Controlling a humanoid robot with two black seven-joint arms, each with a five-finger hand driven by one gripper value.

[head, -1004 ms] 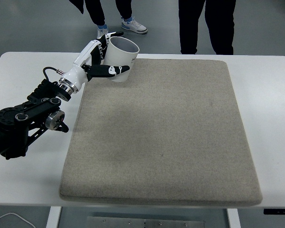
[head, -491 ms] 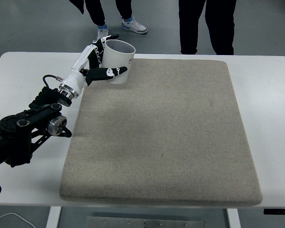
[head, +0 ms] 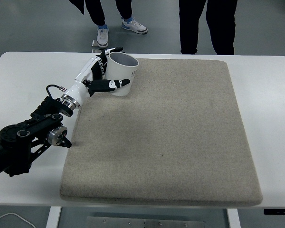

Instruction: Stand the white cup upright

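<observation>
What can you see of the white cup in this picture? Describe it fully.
The white cup is plain and smooth, with a small dark mark on its side. It is held nearly upright, its open mouth up and tilted slightly, just above the far left corner of the grey mat. The left hand wraps its fingers around it.

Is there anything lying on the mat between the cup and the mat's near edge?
No. In the head view the mat is bare from the cup, held by the left hand, to its near edge.
</observation>
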